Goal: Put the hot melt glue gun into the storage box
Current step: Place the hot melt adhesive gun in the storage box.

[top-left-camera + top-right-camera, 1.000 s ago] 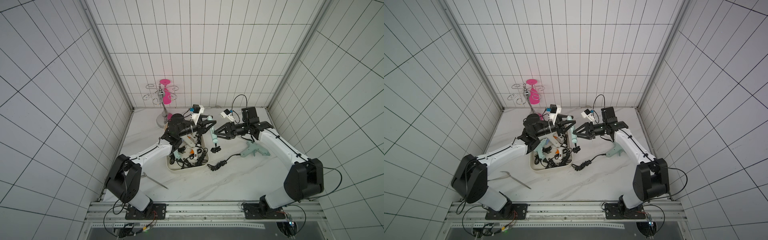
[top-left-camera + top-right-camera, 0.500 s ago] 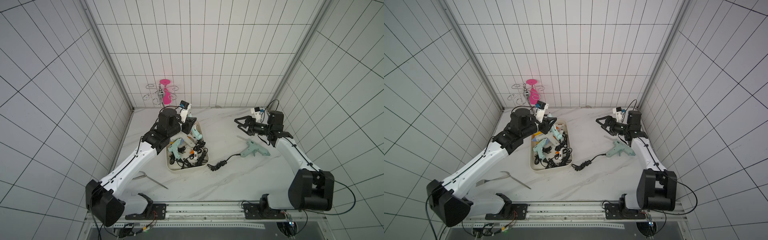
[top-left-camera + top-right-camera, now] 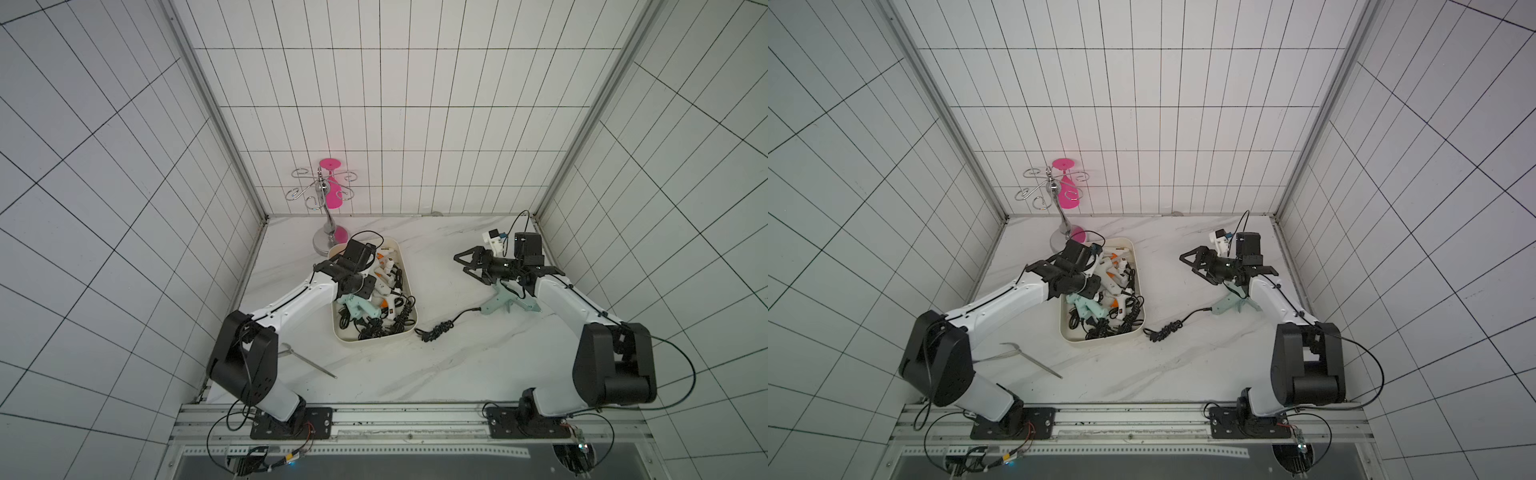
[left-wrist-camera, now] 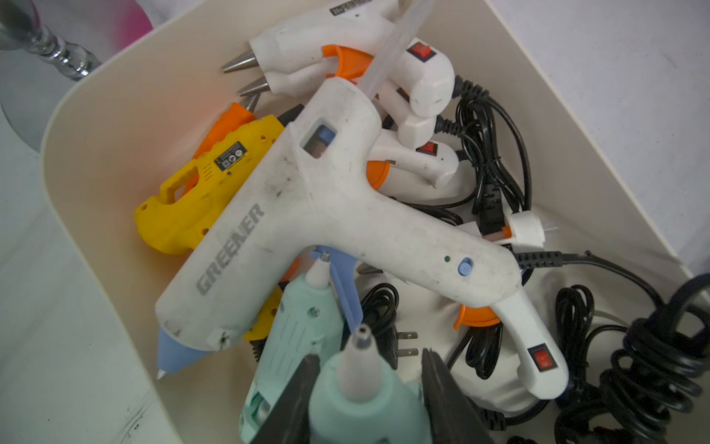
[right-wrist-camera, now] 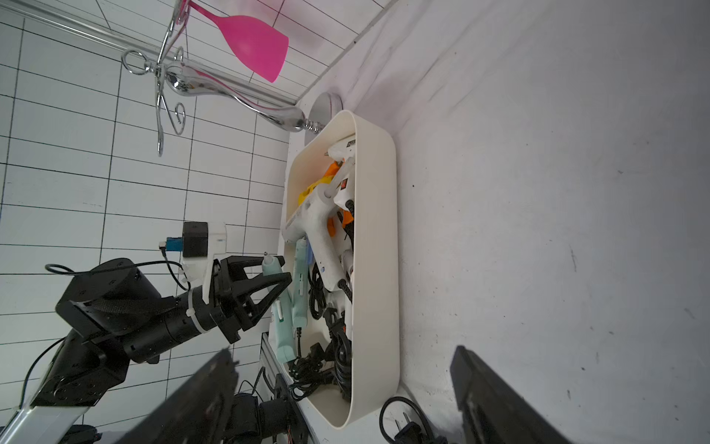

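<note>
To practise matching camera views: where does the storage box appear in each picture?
Top view: box near the middle.
Top view: box just left of the middle.
Left wrist: box fills the picture.
Right wrist: box in the middle.
Landmark: chrome rack at the box's end.

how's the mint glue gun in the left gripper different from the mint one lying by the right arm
The held glue gun is clamped in the left gripper over the storage box. The table glue gun lies flat on the marble outside the box, ungripped, near the open right gripper. The table glue gun's black cord trails toward the box; the held glue gun's cord cannot be traced. Both are mint green.
</note>
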`<state>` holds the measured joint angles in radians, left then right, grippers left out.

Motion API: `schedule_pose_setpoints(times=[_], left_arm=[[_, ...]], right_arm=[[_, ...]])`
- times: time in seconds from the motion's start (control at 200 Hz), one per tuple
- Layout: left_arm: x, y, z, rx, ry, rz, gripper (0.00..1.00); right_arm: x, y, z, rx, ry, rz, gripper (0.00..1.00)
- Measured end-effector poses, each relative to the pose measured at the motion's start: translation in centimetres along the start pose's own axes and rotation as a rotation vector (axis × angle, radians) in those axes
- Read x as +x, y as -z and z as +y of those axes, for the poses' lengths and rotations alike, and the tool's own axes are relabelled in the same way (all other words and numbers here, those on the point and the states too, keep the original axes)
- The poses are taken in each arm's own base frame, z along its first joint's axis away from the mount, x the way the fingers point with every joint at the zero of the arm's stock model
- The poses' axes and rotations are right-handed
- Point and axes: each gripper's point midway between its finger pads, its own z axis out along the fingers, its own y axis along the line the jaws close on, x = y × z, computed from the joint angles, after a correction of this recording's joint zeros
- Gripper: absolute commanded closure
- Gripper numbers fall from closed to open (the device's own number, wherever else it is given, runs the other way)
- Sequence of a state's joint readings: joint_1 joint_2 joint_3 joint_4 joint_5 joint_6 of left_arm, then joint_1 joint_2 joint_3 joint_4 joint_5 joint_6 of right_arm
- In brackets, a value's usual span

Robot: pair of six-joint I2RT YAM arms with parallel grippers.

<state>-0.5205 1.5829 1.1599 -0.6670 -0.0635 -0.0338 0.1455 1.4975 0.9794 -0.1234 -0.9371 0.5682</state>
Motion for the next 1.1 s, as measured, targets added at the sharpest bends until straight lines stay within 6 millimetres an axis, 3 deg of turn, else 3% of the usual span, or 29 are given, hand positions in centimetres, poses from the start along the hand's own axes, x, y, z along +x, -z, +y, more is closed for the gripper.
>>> schedule_pose_setpoints(times=[0.125,0.255,0.495,0.694,0.764,0.879,0.984,0.994,1.029,1.049,1.084,1.099], left_arm=[[-0.8,-0.6,-2.1,0.009,-0.043,-0.01,1.0],[0.0,-2.5,-2.9,0.0,-0.065,0.034,1.0],[0.2,-4.0,-2.5,-0.046,-0.03,0.011,1.0],[1.1,-4.1,-1.3,-0.148,-0.007,0.011,1.0],[1.8,-4.1,-0.8,-0.186,-0.016,0.024,0.9],[3.6,-4.2,-0.2,-0.248,-0.046,0.08,0.64],[4.8,-4.5,0.1,-0.296,-0.07,0.131,0.51],[4.9,-4.5,0.1,-0.301,-0.071,0.136,0.44],[5.3,-4.3,0.1,-0.314,-0.083,0.152,0.39],[5.5,-4.2,0.0,-0.319,-0.094,0.162,0.31],[5.6,-4.0,-0.3,-0.327,-0.105,0.165,0.28],[5.6,-3.9,-0.4,-0.329,-0.105,0.165,0.13]], right_arm=[[0.5,-0.3,-0.9,0.023,-0.01,0.008,0.11],[0.6,-0.3,-1.2,0.035,0.001,0.007,0.11],[0.9,-0.3,-2.2,0.085,0.017,0.009,0.11],[1.2,1.0,-5.5,0.301,0.013,-0.022,0.11],[1.2,1.8,-6.3,0.373,0.019,-0.041,0.11],[1.2,2.6,-7.1,0.445,0.031,-0.053,0.11],[1.9,2.5,-7.5,0.495,0.064,-0.032,0.11],[2.0,2.5,-7.5,0.499,0.067,-0.029,0.11],[2.5,2.2,-7.5,0.51,0.082,-0.011,0.11],[2.8,2.0,-7.5,0.519,0.095,0.002,0.11],[3.3,1.8,-7.4,0.528,0.11,0.02,0.11],[3.4,1.7,-7.4,0.532,0.114,0.023,0.11]])
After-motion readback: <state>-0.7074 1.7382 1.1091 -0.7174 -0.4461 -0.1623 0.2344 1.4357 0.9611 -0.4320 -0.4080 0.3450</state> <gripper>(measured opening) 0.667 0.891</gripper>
